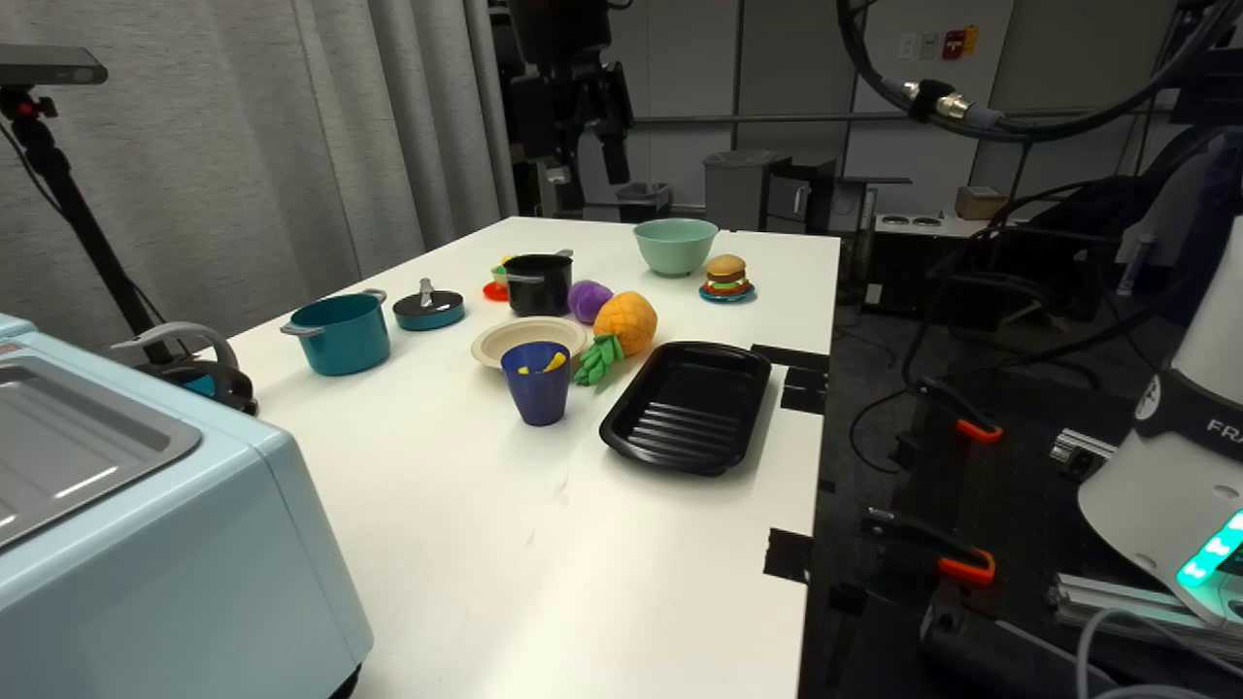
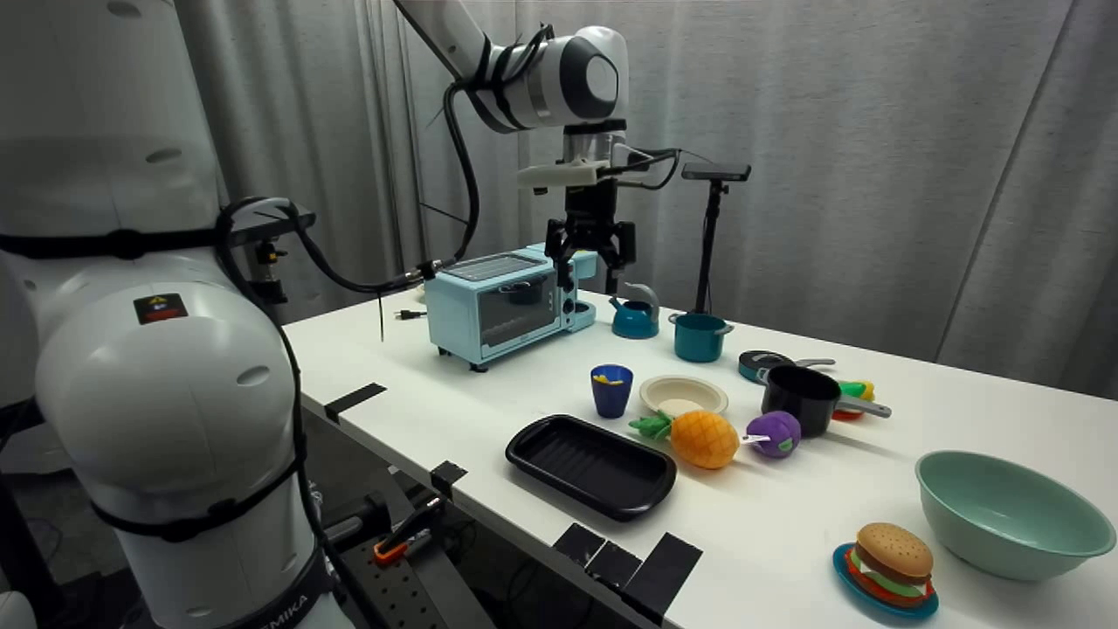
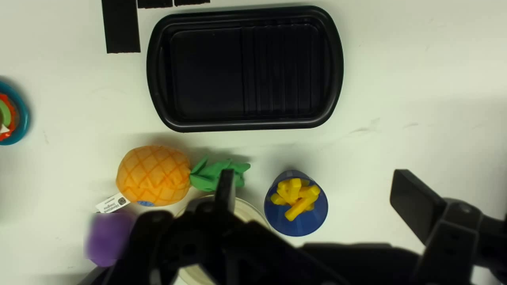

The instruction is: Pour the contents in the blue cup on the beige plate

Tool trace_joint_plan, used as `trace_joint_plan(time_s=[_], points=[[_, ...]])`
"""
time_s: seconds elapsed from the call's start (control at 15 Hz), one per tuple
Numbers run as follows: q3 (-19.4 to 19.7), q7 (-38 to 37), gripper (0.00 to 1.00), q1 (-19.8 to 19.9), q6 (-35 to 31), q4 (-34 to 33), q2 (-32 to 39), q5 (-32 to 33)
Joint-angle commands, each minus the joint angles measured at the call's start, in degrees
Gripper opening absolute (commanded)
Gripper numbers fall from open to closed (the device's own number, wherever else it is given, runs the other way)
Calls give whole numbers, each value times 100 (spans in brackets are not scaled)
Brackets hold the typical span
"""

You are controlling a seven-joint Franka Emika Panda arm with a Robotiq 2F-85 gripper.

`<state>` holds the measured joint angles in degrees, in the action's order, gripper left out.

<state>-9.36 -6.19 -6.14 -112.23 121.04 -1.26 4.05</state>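
The blue cup stands upright on the table, also seen in an exterior view. In the wrist view the cup holds several yellow fry-like pieces. The beige plate lies flat close beside the cup. The cup hides part of the plate in an exterior view, and a gripper finger covers much of it in the wrist view. My gripper is open and empty, high above the table. In the wrist view the cup shows between the spread fingertips, below them.
A plush pineapple lies against the plate's side, near the cup. A black tray is close by. A purple plush, black pot, teal pot, toaster oven, green bowl and toy burger stand around.
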Motion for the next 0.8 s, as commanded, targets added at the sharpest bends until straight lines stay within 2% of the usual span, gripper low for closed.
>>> trace_joint_plan(time_s=[0.0,0.73], points=[[-15,-492,100,-135,-423,253,69,156],[46,-2105,100,-349,-1834,816,835,521]])
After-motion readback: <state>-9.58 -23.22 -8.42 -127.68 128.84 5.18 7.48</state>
